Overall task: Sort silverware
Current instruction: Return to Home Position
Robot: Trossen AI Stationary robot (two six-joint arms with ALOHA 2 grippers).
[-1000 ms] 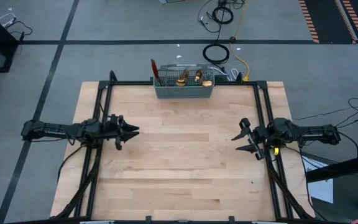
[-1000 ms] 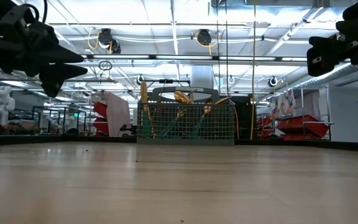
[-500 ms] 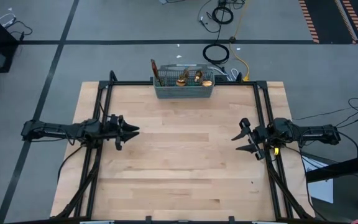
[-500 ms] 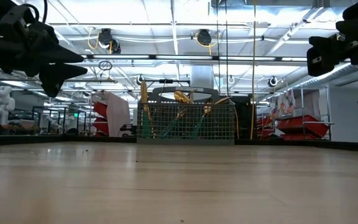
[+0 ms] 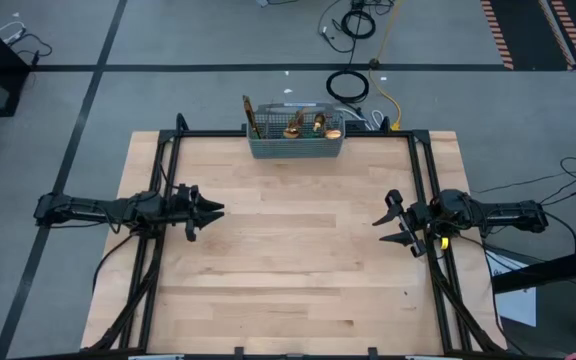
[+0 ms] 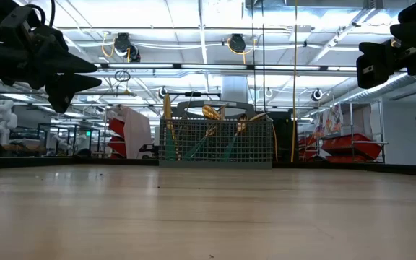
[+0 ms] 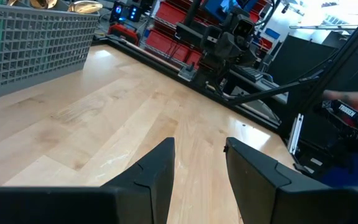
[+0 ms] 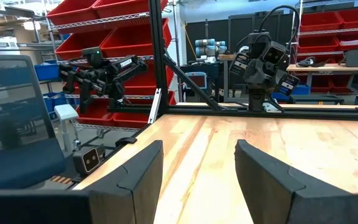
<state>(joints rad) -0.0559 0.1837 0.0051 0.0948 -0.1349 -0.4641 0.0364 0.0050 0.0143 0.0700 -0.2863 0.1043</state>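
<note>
The silverware (image 5: 303, 125) stands upright in a grey wire-mesh basket (image 5: 295, 145) at the middle of the table's far edge. Its gold heads (image 6: 211, 113) stick up above the basket's rim, and its teal handles show through the mesh. In the left wrist view the basket (image 7: 30, 40) is off to one side, with gold heads (image 7: 82, 6) above it. My left gripper (image 5: 218, 210) hovers level over the table's left side, open and with nothing in it (image 7: 199, 149). My right gripper (image 5: 378, 222) hovers level over the right side, also open and with nothing in it (image 8: 199, 149). The two grippers face each other.
A black metal frame (image 5: 168, 150) runs along the table's left, right and far edges. The wooden tabletop (image 5: 298, 260) stretches between the two grippers and the basket. Cables (image 5: 348, 85) lie on the floor beyond the far edge.
</note>
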